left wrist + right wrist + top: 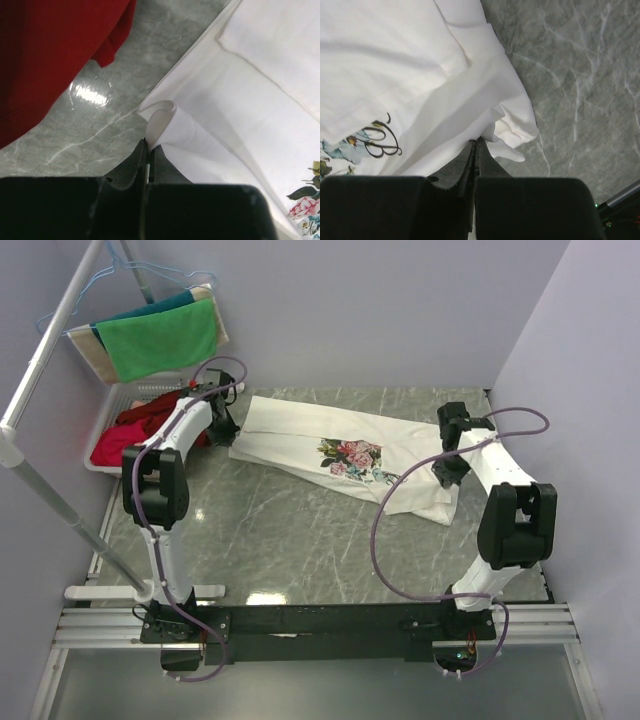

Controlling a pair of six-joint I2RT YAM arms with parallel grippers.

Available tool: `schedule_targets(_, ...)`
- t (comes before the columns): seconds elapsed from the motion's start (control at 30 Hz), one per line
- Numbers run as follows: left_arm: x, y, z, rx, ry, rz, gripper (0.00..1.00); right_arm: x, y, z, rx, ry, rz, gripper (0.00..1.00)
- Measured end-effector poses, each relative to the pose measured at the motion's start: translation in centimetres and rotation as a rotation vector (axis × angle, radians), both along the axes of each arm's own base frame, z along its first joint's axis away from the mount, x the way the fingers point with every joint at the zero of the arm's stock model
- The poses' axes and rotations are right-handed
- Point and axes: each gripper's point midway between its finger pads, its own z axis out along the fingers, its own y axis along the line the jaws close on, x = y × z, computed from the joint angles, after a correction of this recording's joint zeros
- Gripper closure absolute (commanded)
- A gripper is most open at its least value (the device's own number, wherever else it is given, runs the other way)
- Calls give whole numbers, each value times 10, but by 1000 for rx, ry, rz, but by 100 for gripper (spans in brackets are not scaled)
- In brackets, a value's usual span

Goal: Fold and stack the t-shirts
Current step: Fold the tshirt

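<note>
The left hand [148, 146] and right hand [476, 142] are clamping opposite t-shirt [300, 435] edges; folding is apparently starting, requiring a synchronized lift-over.

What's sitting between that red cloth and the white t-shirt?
Nothing: the left wrist view shows only bare grey tabletop between the red cloth and the t-shirt.

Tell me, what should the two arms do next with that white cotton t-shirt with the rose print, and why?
Probably carry both pinched edges over the shirt and lay them down, together. The left gripper and right gripper are each shut on an opposite end of the white rose-print cotton t-shirt, which lies on the grey marble table; an even carry should fold the cloth.
</note>
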Motion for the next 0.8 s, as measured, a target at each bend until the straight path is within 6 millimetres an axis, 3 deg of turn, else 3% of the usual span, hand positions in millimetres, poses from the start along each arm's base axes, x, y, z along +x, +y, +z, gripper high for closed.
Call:
schedule_targets(0.37,28,-8,-6,-15,-17,-14,99,27,-34,4,-35,-45,-74,100)
schedule_targets(0.8,37,-18,-37,-27,32,-42,95,65,-46,0,-52,-80,-87,100)
